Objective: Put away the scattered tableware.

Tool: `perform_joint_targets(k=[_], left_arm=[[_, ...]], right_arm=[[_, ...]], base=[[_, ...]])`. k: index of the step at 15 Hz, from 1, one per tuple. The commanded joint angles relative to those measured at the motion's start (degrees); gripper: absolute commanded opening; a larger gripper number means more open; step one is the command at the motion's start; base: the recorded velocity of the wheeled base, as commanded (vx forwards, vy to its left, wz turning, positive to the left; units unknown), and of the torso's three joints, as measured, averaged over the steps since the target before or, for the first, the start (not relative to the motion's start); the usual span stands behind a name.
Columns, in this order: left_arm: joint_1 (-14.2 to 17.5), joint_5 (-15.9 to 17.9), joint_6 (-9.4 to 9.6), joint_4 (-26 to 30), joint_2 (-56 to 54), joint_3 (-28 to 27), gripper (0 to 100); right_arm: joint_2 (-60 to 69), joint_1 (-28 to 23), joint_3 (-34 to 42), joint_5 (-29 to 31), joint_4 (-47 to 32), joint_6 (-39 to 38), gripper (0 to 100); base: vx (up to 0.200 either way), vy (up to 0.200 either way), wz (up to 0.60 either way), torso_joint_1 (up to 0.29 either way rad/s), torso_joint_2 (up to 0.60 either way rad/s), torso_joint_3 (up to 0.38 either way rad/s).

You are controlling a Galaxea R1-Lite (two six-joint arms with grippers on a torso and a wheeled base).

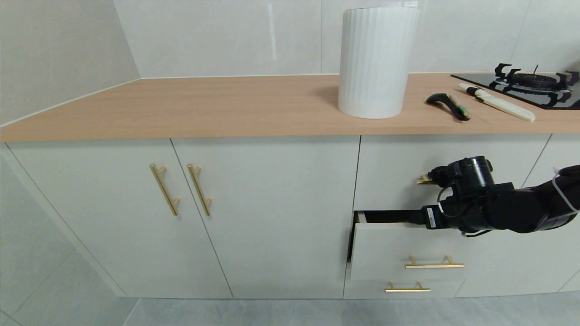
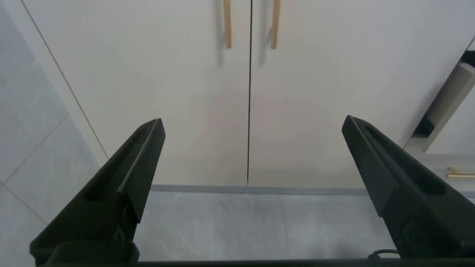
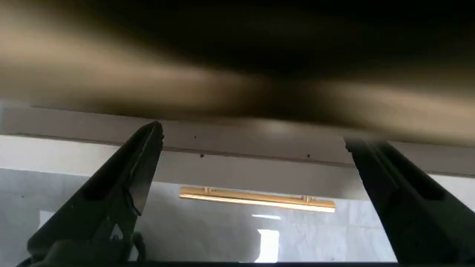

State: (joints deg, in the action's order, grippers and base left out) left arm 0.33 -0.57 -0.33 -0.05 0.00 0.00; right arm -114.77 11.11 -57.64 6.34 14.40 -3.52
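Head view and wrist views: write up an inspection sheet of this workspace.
Surface: wooden countertop.
Job's things: black-handled utensil and white knife lie on the countertop beside the hob; drawer partly open.
Clutter: tall white ribbed container on the countertop.
Grippers: right gripper open at the drawer's gap; left gripper open, facing the cabinet doors.
Cables: white cable over the right arm.
Surroundings: tiled wall, grey floor.
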Motion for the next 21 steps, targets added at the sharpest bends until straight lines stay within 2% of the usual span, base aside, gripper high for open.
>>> perform_joint_targets(k=[1, 6, 13, 21], left_arm=[[0.02, -0.04, -0.02, -0.04, 0.0, 0.0, 100], [0.02, -0.04, -0.02, -0.04, 0.0, 0.0, 100], [0.02, -0.04, -0.02, -0.04, 0.0, 0.0, 100], [0.02, -0.04, -0.02, -0.04, 0.0, 0.0, 100]], right_arm=[[-1.94, -0.12, -0.02, 0.08, 0.98, 0.01, 100], [-0.54, -0.21, 1.04, -0.01, 0.98, 0.18, 100], [2.54, -0.3, 0.68, -0.01, -8.77, 0.62, 100], [3.94, -0.65, 0.68, 0.08, -19.93, 5.72, 100]], base=[[0.0, 0.0, 0.0, 0.0, 0.0, 0.0], [0.0, 0.0, 0.0, 0.0, 0.0, 0.0], [0.0, 0.0, 0.0, 0.0, 0.0, 0.0], [0.0, 0.0, 0.0, 0.0, 0.0, 0.0]])
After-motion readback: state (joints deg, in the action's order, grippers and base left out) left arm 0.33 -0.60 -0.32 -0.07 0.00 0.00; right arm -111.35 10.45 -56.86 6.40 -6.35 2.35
